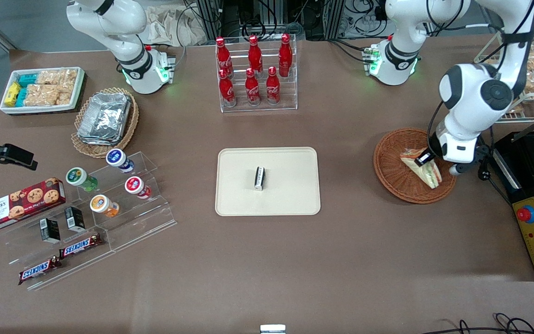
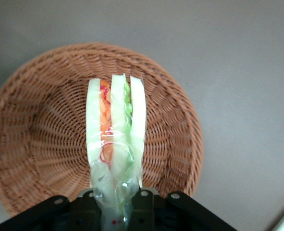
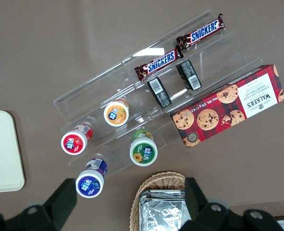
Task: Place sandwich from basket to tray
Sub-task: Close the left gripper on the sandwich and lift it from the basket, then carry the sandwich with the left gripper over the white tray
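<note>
Wicker basket (image 1: 394, 174) directly under pincer (image 1: 423, 158), at working arm's end of desk (image 1: 341, 250) | pincer clamped on plastic-wrapped sandwich (image 2: 115, 127), wedge over basket bowl, contact with weave unclear | beige tray (image 1: 290, 185) well apart toward desk centre, small dark item (image 1: 259, 178) on it

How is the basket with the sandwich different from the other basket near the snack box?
The sandwich's basket is reddish-brown; the other basket is paler tan. The first holds a wrapped sandwich, which the gripper has pinched at one end; the second holds stacked foil containers. Both are shallow woven wicker on the same table.
</note>
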`<state>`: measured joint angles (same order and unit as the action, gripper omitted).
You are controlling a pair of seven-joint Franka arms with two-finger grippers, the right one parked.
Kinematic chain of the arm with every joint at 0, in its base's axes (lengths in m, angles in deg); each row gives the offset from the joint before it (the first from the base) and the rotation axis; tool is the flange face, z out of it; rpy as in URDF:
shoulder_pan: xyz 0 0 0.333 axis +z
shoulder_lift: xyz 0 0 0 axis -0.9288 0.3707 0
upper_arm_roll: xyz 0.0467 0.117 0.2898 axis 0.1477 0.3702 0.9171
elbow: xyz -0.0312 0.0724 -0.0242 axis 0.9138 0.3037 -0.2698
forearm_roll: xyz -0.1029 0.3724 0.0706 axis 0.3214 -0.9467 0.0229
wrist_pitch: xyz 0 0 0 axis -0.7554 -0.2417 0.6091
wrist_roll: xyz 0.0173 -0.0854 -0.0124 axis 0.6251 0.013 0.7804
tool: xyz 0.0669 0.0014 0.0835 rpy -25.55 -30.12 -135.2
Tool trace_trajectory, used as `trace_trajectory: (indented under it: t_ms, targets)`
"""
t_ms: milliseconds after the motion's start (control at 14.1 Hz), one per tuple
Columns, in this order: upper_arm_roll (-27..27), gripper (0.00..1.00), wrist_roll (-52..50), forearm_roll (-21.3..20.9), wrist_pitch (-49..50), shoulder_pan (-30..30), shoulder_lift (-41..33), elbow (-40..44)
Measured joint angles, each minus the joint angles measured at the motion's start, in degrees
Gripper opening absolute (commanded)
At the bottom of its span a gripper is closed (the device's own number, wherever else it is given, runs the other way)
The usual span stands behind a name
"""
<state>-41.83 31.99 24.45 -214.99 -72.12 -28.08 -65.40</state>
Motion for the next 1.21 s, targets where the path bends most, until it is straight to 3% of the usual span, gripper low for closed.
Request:
trace_trajectory:
  t_ms: [568, 852, 1206]
  targets:
    - [-1.65, 0.05, 11.32, 0.0, 29.17, -0.86, -1.19, 27.33]
    - [-6.9, 0.06, 12.54, 0.02, 31.2, -1.57, 2.3, 34.81]
    - [-16.74, 0.08, 11.01, 0.04, 30.06, -1.94, 6.86, 36.48]
